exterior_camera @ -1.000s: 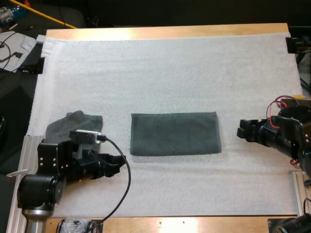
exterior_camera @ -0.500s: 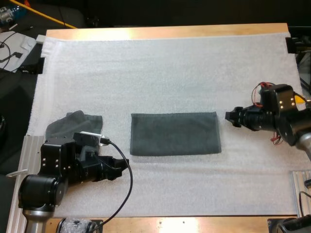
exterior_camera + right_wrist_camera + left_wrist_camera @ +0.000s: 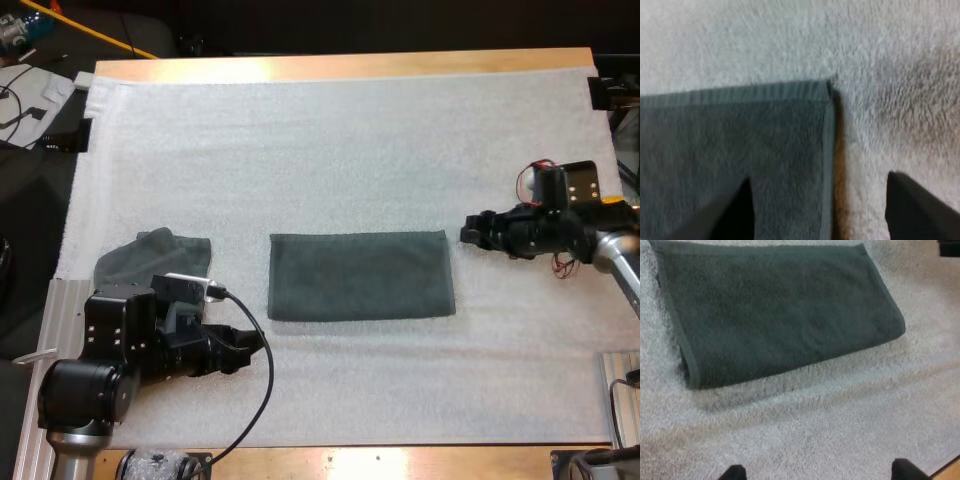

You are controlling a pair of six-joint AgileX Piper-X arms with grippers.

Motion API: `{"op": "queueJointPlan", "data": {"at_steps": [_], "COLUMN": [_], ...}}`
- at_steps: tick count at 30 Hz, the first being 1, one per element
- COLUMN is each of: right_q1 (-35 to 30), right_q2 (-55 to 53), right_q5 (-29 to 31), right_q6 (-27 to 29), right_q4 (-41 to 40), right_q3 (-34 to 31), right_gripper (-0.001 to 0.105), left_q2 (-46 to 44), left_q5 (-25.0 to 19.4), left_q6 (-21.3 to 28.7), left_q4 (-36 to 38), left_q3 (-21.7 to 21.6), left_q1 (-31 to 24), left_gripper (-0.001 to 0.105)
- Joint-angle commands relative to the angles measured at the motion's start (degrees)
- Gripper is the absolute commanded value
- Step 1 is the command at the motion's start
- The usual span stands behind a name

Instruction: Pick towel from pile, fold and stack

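Since a second ago the right gripper (image 3: 470,232) has swung in from the counter's 3 o'clock edge and now sits just beside the short right edge of the folded towel (image 3: 360,275). The left gripper (image 3: 252,342) has barely shifted.

That towel lies flat at the centre of the white mat (image 3: 350,140). A crumpled towel (image 3: 140,258) sits at its 9 o'clock, just beyond the left arm.

I judge the cloth light, soft and limp: it will sag and unfold if lifted by one layer. So pinch through all layers at a hemmed corner or along the short edge.

In the right wrist view its fingers (image 3: 910,205) stand wide apart, straddling that edge near the far corner, one over cloth and one over mat, gripping nothing. The left fingers (image 3: 732,472) are also spread wide over bare mat at the folded towel's 8 o'clock, clear of it.
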State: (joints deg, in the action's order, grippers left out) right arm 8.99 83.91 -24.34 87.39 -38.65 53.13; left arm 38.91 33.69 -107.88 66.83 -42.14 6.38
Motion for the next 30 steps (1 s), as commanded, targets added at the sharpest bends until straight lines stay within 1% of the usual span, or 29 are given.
{"op": "queueJointPlan", "data": {"at_steps": [1, 6, 10, 16, 17, 19, 30], "right_q1": [0.2, 0.7, 1.5, 5.8, 4.9, 5.3, 11.3], "right_q2": [3.1, 6.8, 9.1, 12.1, 11.8, 12.7, 15.3], "right_q5": [-2.9, -5.7, -7.5, -8.1, -8.9, -10.0, -9.1], "right_q6": [0.0, -0.5, -2.1, -5.9, -5.3, -5.7, -10.2], "right_q4": [1.7, 3.1, 4.8, 8.0, 7.3, 7.1, 9.5], "right_q3": [0.4, 0.3, 0.4, 0.3, 0.2, 0.1, 0.1], "right_gripper": [0.056, 0.056, 0.056, 0.056, 0.055, 0.055, 0.054], "left_q2": [-0.2, -0.3, -0.2, -0.1, 0.0, 0.0, -0.1], "left_q5": [-0.9, -1.3, -1.3, -1.1, -1.1, -1.0, -0.4], "left_q6": [0.5, 0.6, 0.6, 0.6, 0.7, 0.7, 0.9], "left_q4": [0.6, 0.8, 0.8, 0.7, 0.6, 0.7, 1.1], "left_q3": [-0.4, -0.4, -0.4, -0.4, -0.3, -0.3, -0.4], "left_q1": [0.0, 0.0, 0.1, 0.1, 0.0, 0.1, 0.1], "left_gripper": [0.057, 0.057, 0.057, 0.057, 0.057, 0.057, 0.057]}}
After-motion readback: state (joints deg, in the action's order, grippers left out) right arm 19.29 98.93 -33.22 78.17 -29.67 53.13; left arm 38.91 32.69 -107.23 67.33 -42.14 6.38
